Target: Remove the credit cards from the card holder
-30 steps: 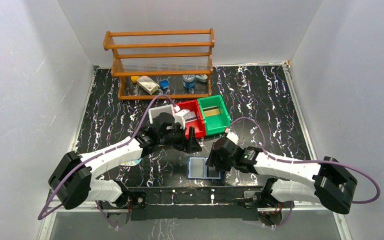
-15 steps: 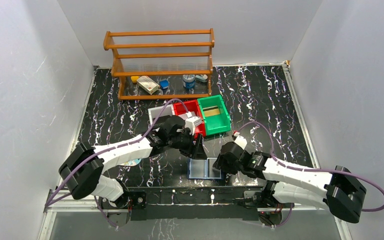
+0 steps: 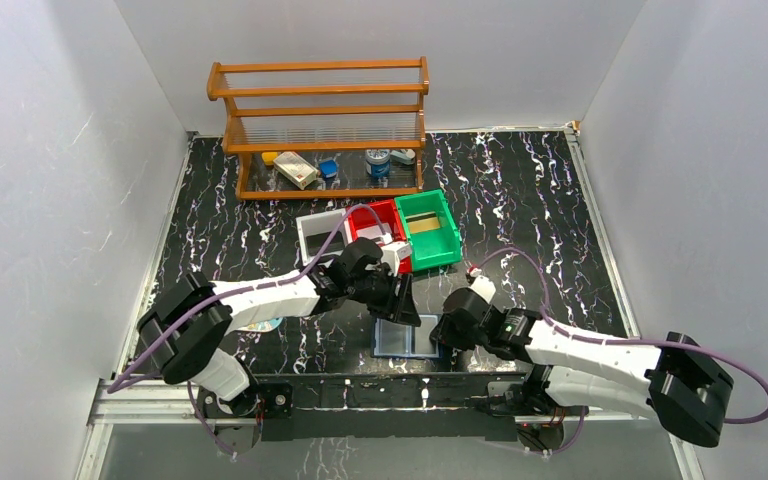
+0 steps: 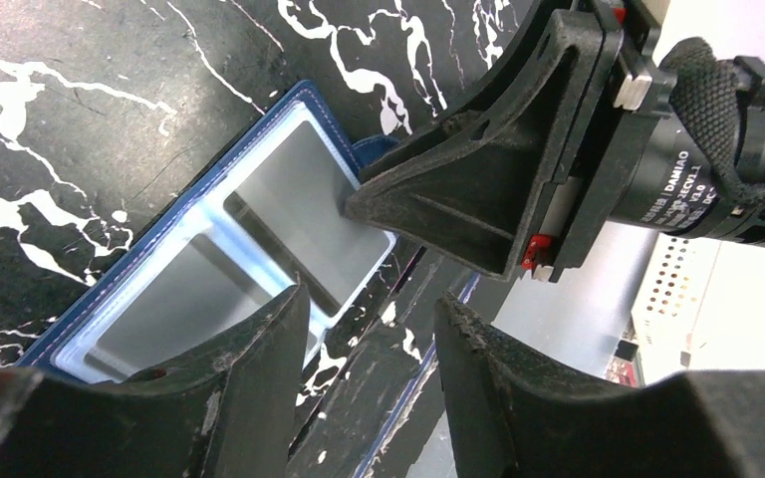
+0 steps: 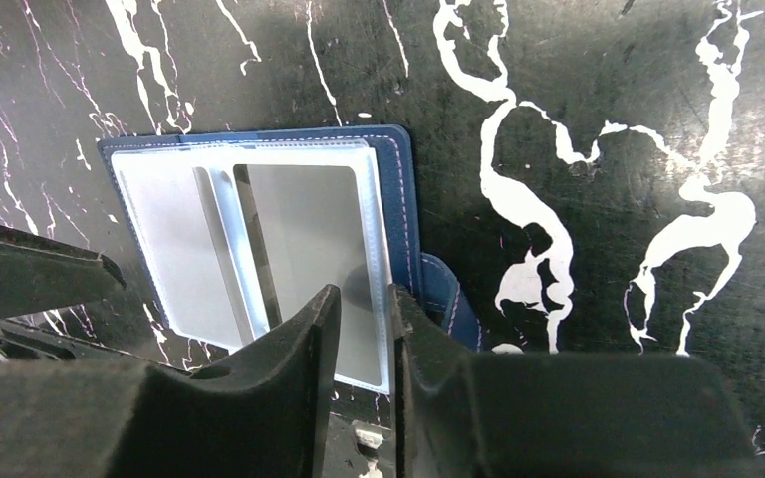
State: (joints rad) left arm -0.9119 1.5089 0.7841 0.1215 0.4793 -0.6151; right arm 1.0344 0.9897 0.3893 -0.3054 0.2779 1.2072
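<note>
The card holder [image 3: 405, 339] lies open and flat near the table's front edge. It is navy with clear inner pockets and also shows in the right wrist view [image 5: 403, 199] and the left wrist view [image 4: 110, 284]. Grey cards [image 5: 304, 239] sit in the pockets. My right gripper [image 3: 444, 338] has its tips on the holder's right half [image 5: 364, 299]. Its jaws stand a narrow gap apart with nothing between them. My left gripper [image 3: 406, 306] is open and empty, low over the holder's far edge [image 4: 374, 309].
A red bin [image 3: 380, 215], a green bin [image 3: 428, 228] and a white tray [image 3: 318, 235] stand just behind the left gripper. A wooden rack [image 3: 320, 120] with small items stands at the back. A disc [image 3: 260, 325] lies under the left arm.
My left gripper has moved right and nearer, from beside the red bin to the holder's far edge. My right gripper has shifted slightly right and stays at the holder's right side.
</note>
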